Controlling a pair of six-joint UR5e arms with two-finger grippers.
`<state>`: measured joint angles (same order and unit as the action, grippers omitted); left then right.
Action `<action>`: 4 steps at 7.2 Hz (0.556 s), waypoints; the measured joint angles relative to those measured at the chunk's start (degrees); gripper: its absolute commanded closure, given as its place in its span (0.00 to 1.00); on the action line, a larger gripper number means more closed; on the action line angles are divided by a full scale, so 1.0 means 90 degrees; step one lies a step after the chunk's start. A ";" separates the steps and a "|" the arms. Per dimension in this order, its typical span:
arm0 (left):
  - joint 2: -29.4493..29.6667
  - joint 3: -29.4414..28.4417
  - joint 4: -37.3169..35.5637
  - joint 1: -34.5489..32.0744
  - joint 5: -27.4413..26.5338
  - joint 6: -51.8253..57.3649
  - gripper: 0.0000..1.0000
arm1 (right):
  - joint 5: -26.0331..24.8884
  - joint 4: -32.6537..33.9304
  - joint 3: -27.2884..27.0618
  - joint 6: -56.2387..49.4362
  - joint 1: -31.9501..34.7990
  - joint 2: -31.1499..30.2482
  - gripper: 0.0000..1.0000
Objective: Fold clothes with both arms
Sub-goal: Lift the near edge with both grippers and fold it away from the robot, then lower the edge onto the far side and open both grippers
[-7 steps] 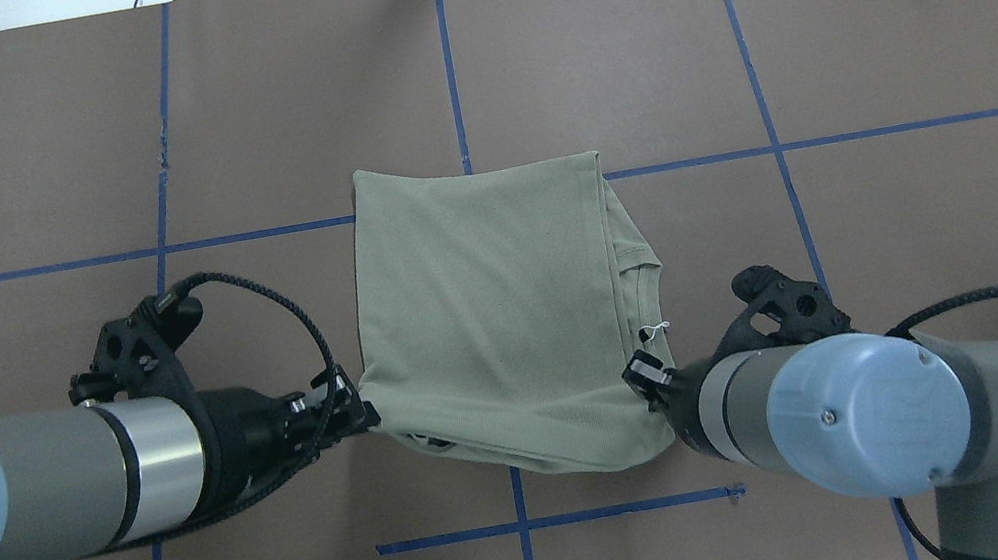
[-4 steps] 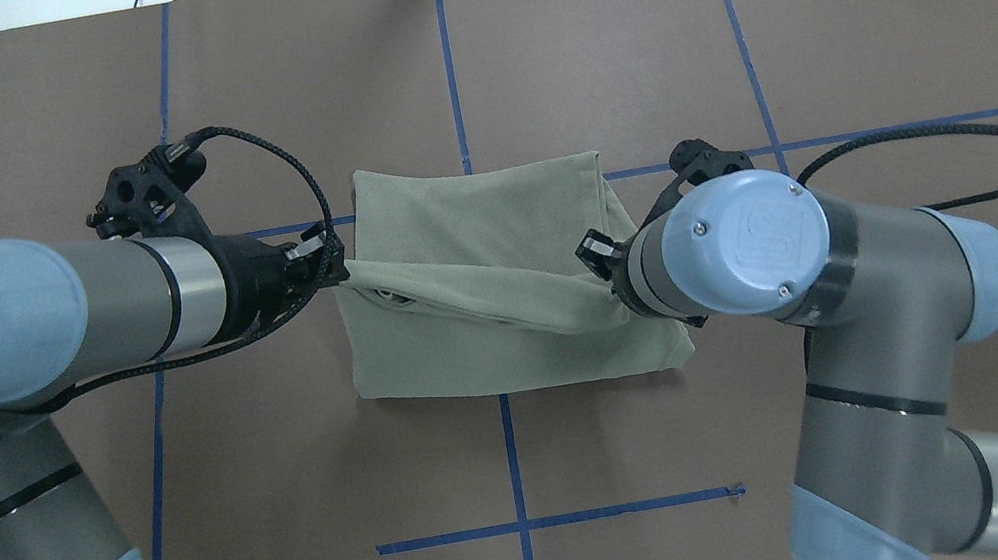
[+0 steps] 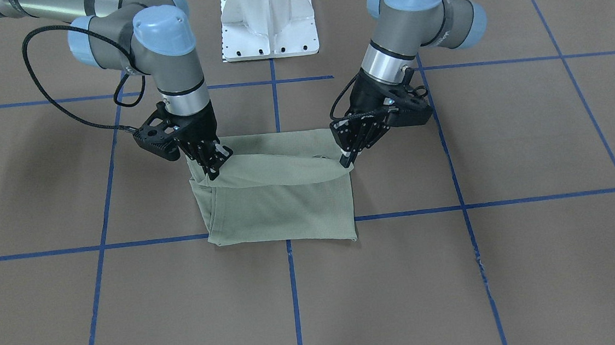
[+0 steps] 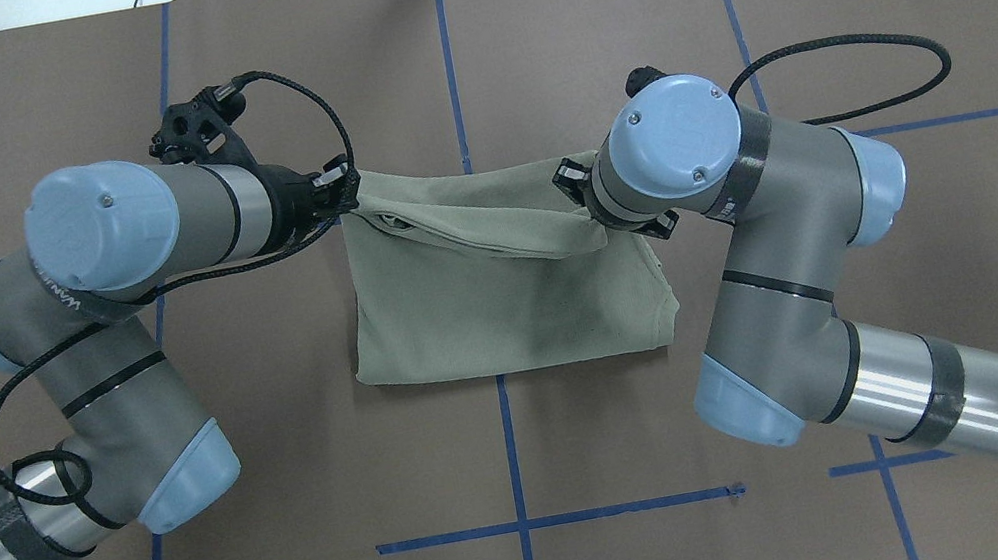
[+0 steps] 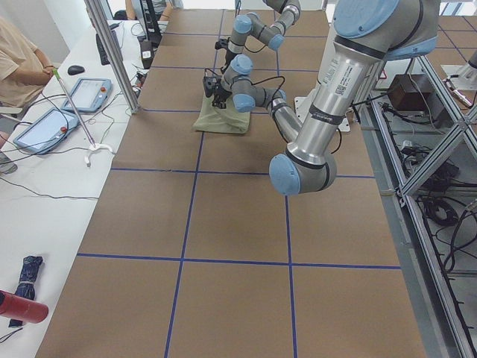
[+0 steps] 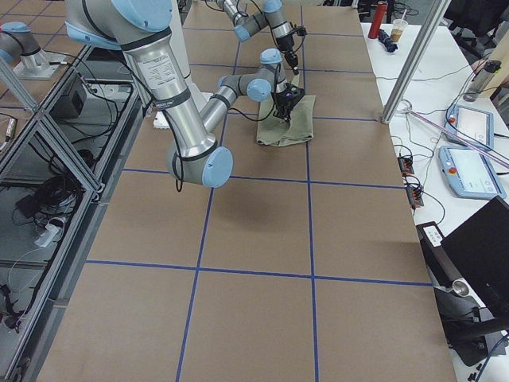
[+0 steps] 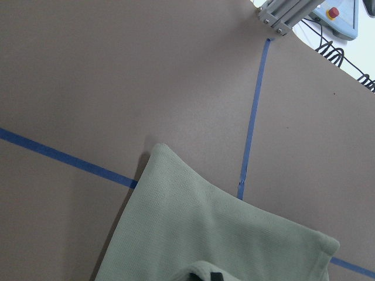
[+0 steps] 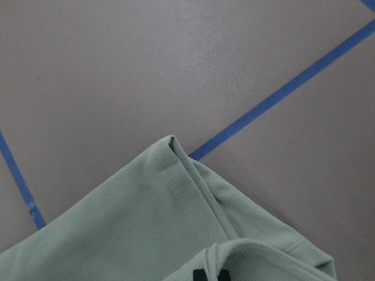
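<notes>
Overhead exterior view: left tool (image 4: 341, 192) clamped on the raised edge of the shirt (image 4: 505, 314) at its 10 o'clock corner; shirt lies folded at desk (image 4: 721, 30) centre; right tool (image 3: 213, 168) clamped on the 2 o'clock corner.

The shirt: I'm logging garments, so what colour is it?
The shirt is plain sage green, shown best in the exterior front-facing view.

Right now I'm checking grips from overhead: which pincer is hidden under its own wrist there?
The right pincer: overhead, its blue-capped wrist joint covers it. The left pincer shows plainly, pinching the green shirt's corner.
</notes>
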<state>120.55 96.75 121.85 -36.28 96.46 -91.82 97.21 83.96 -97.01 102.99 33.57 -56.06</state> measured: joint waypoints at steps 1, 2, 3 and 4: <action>0.0113 -0.0531 0.0437 -0.0082 -0.0017 0.0094 0.75 | 0.0210 -0.0418 0.0554 -0.0224 0.0159 0.0163 0.29; 0.0325 -0.1104 0.0777 -0.0210 -0.0069 0.0302 0.32 | 0.0418 -0.0936 0.1216 -0.0550 0.0334 0.0366 0.00; 0.0690 -0.1724 0.0960 -0.0309 -0.0280 0.0539 0.30 | 0.0634 -0.1454 0.1881 -0.0989 0.0517 0.0606 0.00; 0.1047 -0.2247 0.1039 -0.0372 -0.0575 0.0791 0.30 | 0.1010 -0.1817 0.2375 -0.1560 0.0821 0.0836 0.00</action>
<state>129.98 76.52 131.20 -39.64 91.28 -84.70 106.30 67.61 -75.64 88.95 40.95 -48.54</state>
